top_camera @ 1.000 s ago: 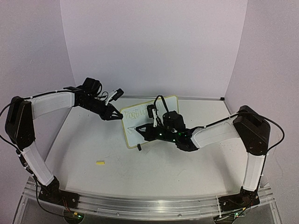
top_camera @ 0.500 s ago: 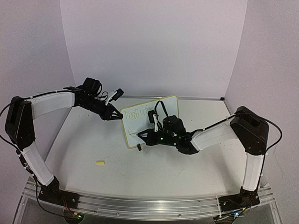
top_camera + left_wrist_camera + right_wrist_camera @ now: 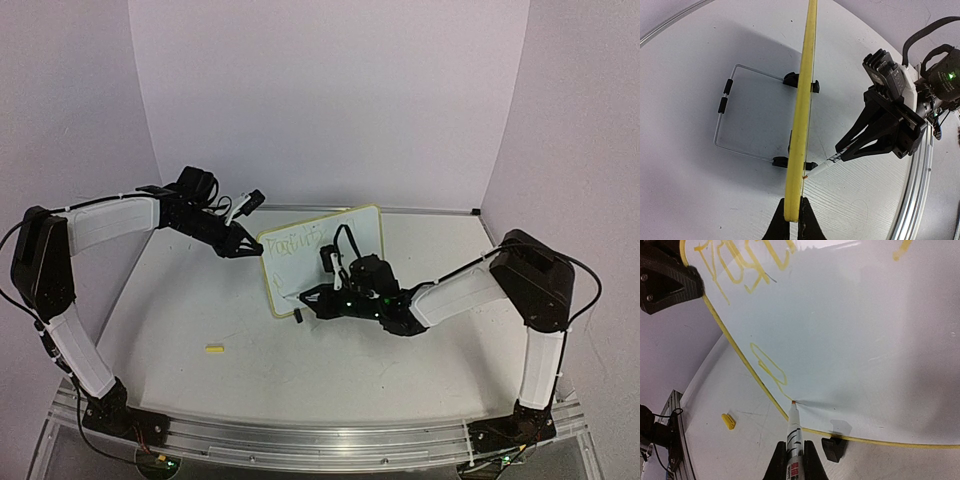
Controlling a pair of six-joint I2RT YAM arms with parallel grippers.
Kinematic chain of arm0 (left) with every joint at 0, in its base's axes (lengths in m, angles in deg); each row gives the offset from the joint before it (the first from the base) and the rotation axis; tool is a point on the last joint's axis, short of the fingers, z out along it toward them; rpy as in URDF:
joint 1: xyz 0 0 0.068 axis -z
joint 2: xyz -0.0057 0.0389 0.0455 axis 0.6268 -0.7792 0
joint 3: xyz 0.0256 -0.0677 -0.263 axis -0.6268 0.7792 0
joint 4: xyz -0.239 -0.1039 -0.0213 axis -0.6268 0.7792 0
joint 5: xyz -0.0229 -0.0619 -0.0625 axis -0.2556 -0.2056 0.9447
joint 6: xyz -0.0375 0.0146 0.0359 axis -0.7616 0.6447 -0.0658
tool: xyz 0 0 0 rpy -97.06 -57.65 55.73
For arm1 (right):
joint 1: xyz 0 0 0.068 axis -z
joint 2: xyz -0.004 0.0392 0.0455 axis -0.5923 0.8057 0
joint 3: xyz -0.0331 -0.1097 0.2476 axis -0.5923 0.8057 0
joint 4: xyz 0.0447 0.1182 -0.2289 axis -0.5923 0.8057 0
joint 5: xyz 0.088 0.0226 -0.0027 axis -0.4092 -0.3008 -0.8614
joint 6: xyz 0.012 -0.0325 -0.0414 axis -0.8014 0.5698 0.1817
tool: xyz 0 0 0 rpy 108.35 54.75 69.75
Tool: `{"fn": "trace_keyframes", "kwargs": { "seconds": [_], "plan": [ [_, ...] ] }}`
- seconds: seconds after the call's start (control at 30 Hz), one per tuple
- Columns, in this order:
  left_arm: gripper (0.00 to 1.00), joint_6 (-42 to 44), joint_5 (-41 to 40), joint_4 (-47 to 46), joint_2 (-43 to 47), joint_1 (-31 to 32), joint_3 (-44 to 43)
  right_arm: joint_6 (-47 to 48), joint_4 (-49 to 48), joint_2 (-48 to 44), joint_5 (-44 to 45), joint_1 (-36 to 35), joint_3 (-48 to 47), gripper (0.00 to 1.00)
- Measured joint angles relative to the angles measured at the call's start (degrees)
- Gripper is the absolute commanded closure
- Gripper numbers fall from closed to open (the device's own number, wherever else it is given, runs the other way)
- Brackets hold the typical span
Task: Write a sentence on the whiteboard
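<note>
My right end effector (image 3: 792,460) is clamped on the marker (image 3: 794,432). The marker tip touches the whiteboard (image 3: 850,340) near its lower left rim, just under a yellow loop on the second line. My left end effector (image 3: 794,222) is pinched tight on the whiteboard's yellow rim, on its left edge in the top view. The board stands tilted at centre-back of the desk (image 3: 350,370), on black feet, with a wire stand (image 3: 720,125) behind. The sentence (image 3: 740,270) is yellow writing along the top, unreadable. A small yellow piece (image 3: 214,349) lies front-left, well apart.
</note>
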Motion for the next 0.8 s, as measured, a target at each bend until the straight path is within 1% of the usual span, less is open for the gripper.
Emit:
{"fn": "trace_keyframes", "kwargs": {
  "seconds": [0.2,0.4,0.57,0.8],
  "plan": [
    [1.00,0.0,0.0,0.0,0.0,0.0,0.0,0.1,0.8,-1.0,2.1,0.0,2.1,1.00],
    [1.00,0.0,0.0,0.0,0.0,0.0,0.0,0.3,-1.1,-3.8,1.4,0.1,3.5,1.00],
    [1.00,0.0,0.0,0.0,0.0,0.0,0.0,0.5,-3.4,-5.6,1.1,0.1,3.5,1.00],
    [1.00,0.0,0.0,0.0,0.0,0.0,0.0,0.6,-3.1,-5.6,1.5,0.1,2.5,1.00]
  ]
}}
